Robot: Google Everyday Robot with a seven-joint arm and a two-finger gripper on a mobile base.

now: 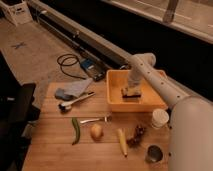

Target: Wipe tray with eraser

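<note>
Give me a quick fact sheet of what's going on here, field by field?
Arm: reaches down into the tray
Gripper: inside the tray, shut on the eraser
Eraser: on the tray floor
Table: wooden, tray at its far edge
Left of tray: cloth, tongs
Front of tray: fork, green pepper

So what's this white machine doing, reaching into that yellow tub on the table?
It is a robot arm at work on a cleaning job. Its hand is down inside the deep yellow-orange plastic tray, shut on a small dark block eraser and pressing it against the tray floor to wipe it. The blue-grey cloth and silver tongs lie untouched on the wooden table beside the tray.
</note>
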